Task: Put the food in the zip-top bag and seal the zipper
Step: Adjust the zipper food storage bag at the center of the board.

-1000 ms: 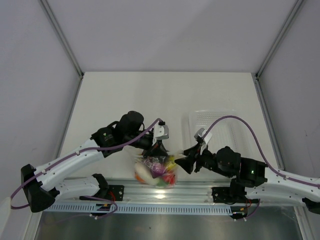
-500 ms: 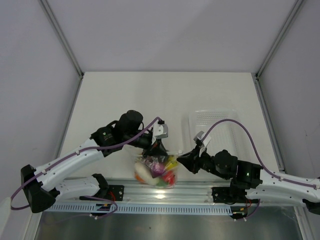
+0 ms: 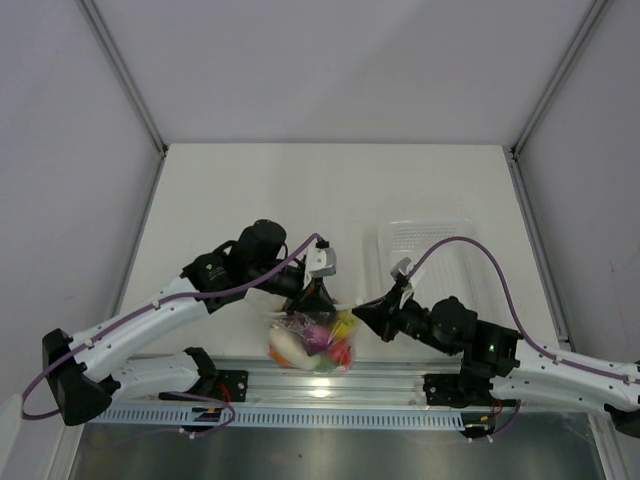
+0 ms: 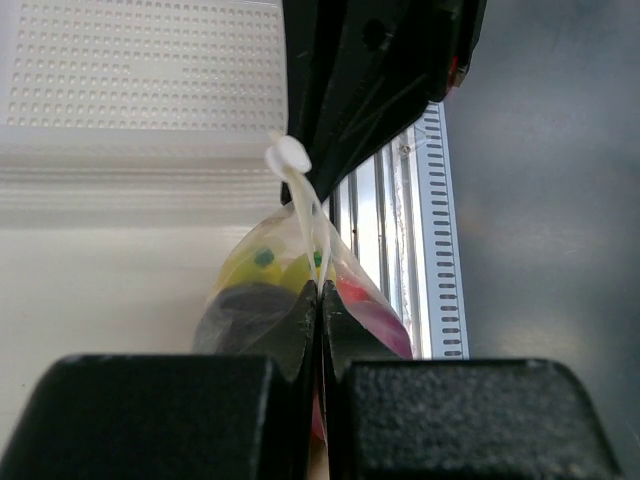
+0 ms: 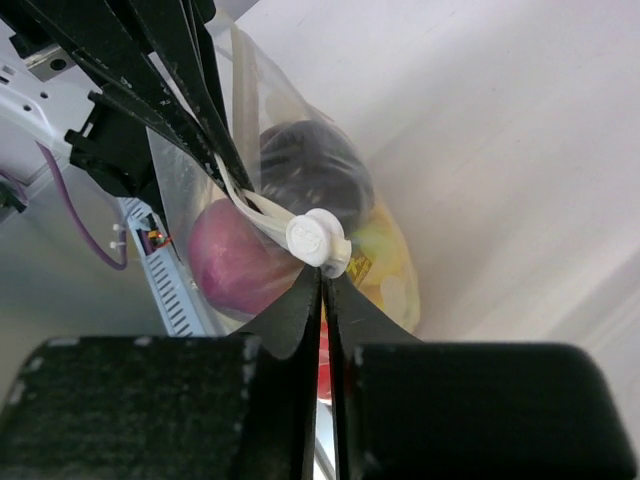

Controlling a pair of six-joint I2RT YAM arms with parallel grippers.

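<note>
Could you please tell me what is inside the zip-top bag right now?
Through the clear bag show a white piece, a yellow piece, a dark purple piece and a red fruit. Anything beneath them is covered.

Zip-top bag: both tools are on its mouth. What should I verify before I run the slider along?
1. Food all inside the zip-top bag: ok, no loose piece shows in the top view.
2. Left tool shut on the bag's top edge: ok.
3. Right tool shut on the edge just under the white slider: ok.
4. Zipper sealed along its whole length: cannot tell, the tools hide much of it.
5. Bag apart from the clear tray: ok.
</note>
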